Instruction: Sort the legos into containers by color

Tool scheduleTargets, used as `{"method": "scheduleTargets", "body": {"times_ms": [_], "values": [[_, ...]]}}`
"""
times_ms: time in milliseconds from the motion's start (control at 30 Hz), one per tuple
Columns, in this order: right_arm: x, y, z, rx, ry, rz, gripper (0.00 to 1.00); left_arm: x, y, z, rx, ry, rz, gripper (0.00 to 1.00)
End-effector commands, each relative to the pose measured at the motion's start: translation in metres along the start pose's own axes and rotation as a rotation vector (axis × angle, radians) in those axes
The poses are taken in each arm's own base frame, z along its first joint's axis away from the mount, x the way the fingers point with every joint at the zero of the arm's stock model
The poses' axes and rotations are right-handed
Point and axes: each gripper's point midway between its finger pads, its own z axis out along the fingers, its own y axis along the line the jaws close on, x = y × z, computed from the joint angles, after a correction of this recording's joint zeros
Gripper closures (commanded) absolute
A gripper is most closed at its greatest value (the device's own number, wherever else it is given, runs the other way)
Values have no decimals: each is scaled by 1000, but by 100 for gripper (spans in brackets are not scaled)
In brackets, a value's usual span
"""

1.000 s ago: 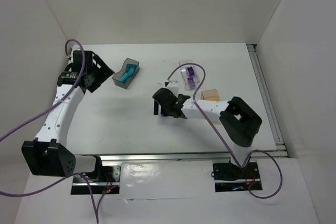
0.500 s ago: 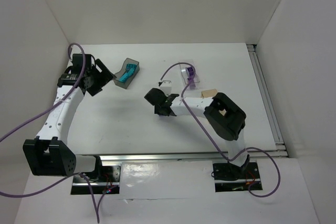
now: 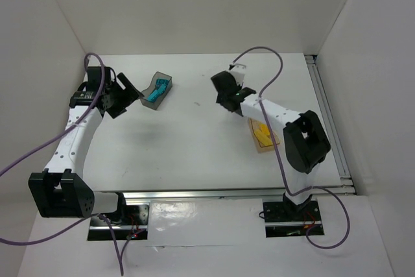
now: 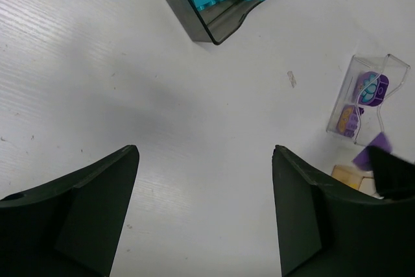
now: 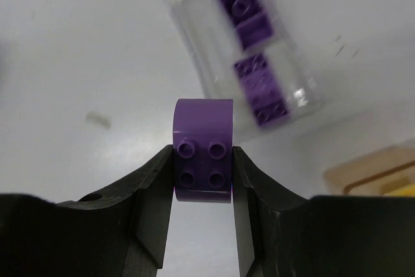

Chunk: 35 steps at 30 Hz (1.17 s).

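Within the last second the right gripper (image 5: pixel 202 152) has clenched on the rounded purple brick (image 5: pixel 202 121) and carried it outward to the clear tub (image 5: pixel 259 50), now just ahead and to its right, so this piece awaits only its drop. The right wrist view shows that grip. The left wrist view shows the left gripper (image 4: pixel 204 160) spread and empty, with the grey tub (image 4: pixel 224 30) ahead.

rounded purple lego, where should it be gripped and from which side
By its two flat side walls, coming from the straight end opposite the curve. The rounded purple lego sits so in the right gripper: jaws on parallel faces, curved end left free.
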Motion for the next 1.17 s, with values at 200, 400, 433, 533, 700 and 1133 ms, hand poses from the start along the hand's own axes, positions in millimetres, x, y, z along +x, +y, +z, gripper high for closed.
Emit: {"method": "scheduleTargets", "body": {"times_ms": [200, 400, 433, 533, 700, 1133], "values": [[-77, -26, 47, 31, -104, 36, 65, -1, 0, 5, 16, -5, 17, 12], [-90, -26, 71, 39, -90, 45, 21, -3, -1, 5, 21, -12, 28, 12], [-94, -27, 70, 48, -95, 46, 17, -2, -2, 5, 28, -7, 38, 12], [-120, -33, 42, 57, -158, 72, 1, 2, -3, 7, 40, 14, 46, 12], [-142, -79, -22, 179, -232, 102, 1, 3, -9, 0, 65, 7, 55, 11], [-71, -186, -129, 278, -204, 155, 1, 17, -37, -13, 215, 35, 92, 11]]}}
